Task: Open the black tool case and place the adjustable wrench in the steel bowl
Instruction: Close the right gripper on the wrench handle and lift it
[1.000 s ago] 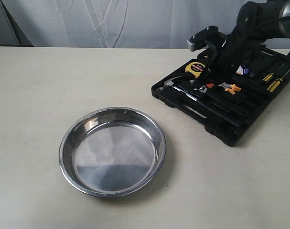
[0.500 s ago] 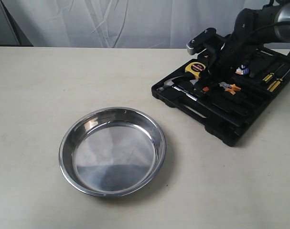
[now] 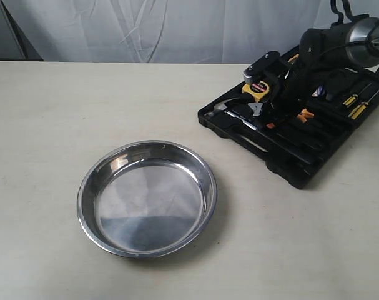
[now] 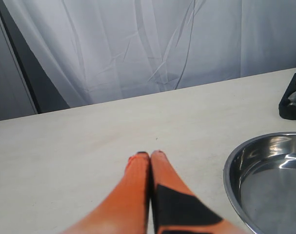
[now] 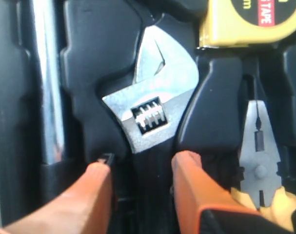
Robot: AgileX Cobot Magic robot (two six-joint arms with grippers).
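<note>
Right wrist view looks straight down at the adjustable wrench [image 5: 152,112]. The wrench lies in its own slot in the black tool case [image 5: 89,58]. Its silver head has a little wheel in the middle, and its black handle runs down from there. The right pincer [image 5: 143,165] is open. One orange finger is on each side of the black handle, just under the silver head. The pictures do not show if the fingers touch the handle. The pincer has hold of nothing.

A yellow tape measure [image 5: 250,19] sits in the case just past the wrench head. Pliers [image 5: 259,161] with a grey nose and orange-yellow handles lie in the next slot. On the other side of the wrench is a shiny metal bar [image 5: 45,83].

From the exterior view, the case lies open and flat on the table [image 3: 52,112], far back on the right side. The right arm reaches down into it. Small screwdrivers [image 3: 354,106] with yellow handles lie near the far end of the case.

The steel bowl [image 3: 89,187] sits on the table nearer the front and more to the left. It is apart from the case, so the wrench is not near the bowl.

Left wrist view shows the left pincer [image 4: 149,156] with its two orange fingers pressed together and nothing between them. It is above bare table, with the rim of the bowl near it. A white curtain [image 4: 138,44] hangs behind the table.
</note>
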